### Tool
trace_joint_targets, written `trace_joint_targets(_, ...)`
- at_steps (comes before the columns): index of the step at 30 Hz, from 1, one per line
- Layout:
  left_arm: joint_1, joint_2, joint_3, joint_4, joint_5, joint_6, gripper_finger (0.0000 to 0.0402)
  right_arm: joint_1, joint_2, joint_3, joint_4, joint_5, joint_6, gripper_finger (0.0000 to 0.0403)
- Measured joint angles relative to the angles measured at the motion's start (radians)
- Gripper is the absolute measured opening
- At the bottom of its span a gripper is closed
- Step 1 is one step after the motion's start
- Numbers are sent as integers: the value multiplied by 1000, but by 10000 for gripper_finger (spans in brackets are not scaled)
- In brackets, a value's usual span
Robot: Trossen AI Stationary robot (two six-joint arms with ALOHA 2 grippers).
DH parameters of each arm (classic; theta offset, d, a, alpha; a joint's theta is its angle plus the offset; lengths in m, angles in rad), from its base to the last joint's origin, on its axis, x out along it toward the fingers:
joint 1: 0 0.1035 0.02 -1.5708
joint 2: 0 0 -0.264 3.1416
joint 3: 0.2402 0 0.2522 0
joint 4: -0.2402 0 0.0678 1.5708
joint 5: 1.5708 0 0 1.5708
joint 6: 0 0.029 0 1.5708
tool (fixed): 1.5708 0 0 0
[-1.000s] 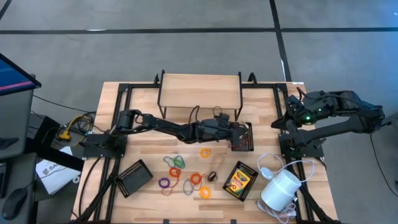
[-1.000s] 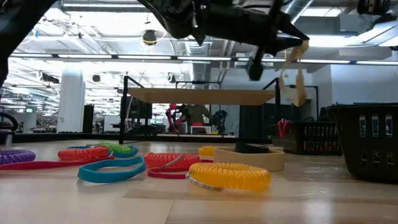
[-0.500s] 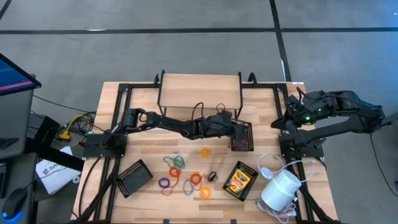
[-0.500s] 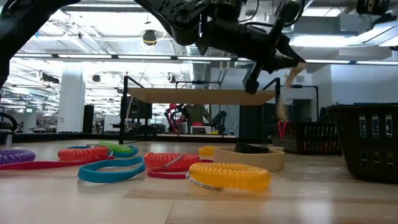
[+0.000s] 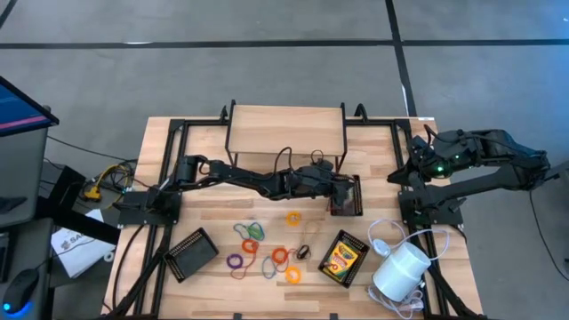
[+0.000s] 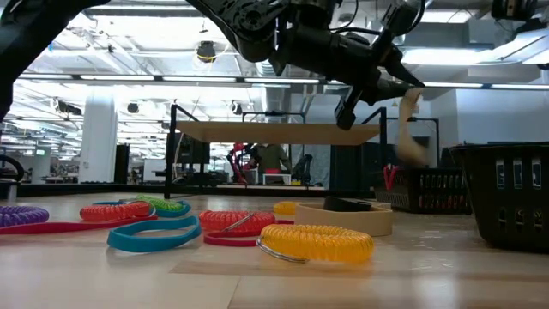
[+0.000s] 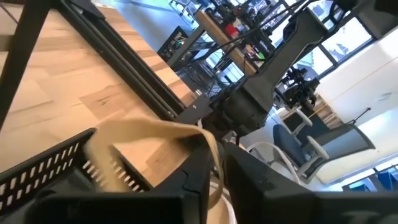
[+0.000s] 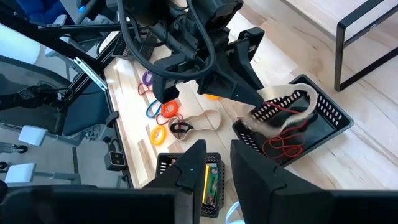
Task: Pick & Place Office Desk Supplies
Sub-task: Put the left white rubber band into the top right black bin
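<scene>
We see a tan elastic loop draped from the tips of the left gripper, hanging just above the black mesh tray right of the table's middle. One end trails down over the tray's near wall, while the rest curls in the air above its opening. From table height the loop dangles straight below the claw's tip, clear of the tabletop. The left claw's fingers stand close together, with only a narrow slot between them. The loop runs into that slot, so we read it as pinched there. Inside the tray we make out a few thin red loops on its floor.

In front of the tray, a cluster of coloured loops lies scattered on the wood: orange, red, purple, yellow and blue-green. A second tan loop lies flat near them. To their right a yellow-and-green crayon box sits in its own dark tray, and a white cylinder stands beyond it. Another mesh tray lies at the front left.

The right gripper waits folded at the table's right edge, its fingers a little apart and holding nothing.
</scene>
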Motion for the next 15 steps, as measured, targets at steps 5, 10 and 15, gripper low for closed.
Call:
trace_joint_targets(5, -2, 0, 0, -12, 0, 1, 72, 0, 0, 0, 0, 1, 1, 72)
trace_joint_targets(10, -2, 0, 0, -15, 0, 1, 104, 0, 0, 0, 0, 3, 3, 72)
trace_joint_targets(15, -9, 0, 0, -15, 0, -3, 130, 0, 0, 0, 0, 3, 3, 72)
